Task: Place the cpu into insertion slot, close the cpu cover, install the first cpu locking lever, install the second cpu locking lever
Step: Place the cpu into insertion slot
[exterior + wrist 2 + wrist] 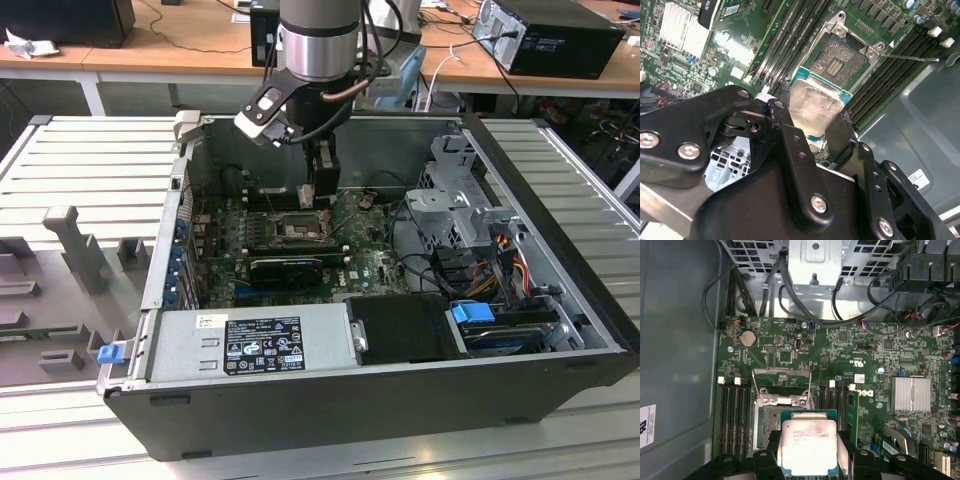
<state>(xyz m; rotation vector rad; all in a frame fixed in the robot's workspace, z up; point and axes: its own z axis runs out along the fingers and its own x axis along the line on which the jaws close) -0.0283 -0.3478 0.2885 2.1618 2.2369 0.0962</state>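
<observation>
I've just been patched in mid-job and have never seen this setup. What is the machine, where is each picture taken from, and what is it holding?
One robot arm reaches into an open computer case. The exterior view looks on from outside; both wrist views come from cameras riding on the arm, looking past its gripper. Its black fingers are shut on the cpu, a flat silvery square, held over the green board. The insertion slot, the dark socket with a metal rim, lies uncovered close by; the cpu is not yet in it.
</observation>
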